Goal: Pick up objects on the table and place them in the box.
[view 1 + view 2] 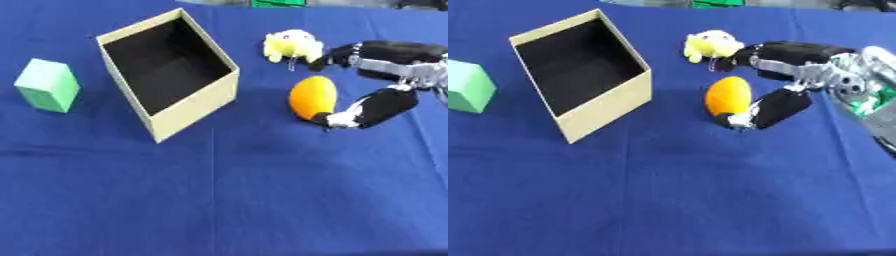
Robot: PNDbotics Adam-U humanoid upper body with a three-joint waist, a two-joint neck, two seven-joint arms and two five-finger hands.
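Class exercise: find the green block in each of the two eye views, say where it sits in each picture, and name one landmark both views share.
Left eye view: the green block stands whole near the left edge, left of the open box.
Right eye view: the block is cut off by the left edge, again left of the box.
Shared landmark: the orange object beside the right robot hand.
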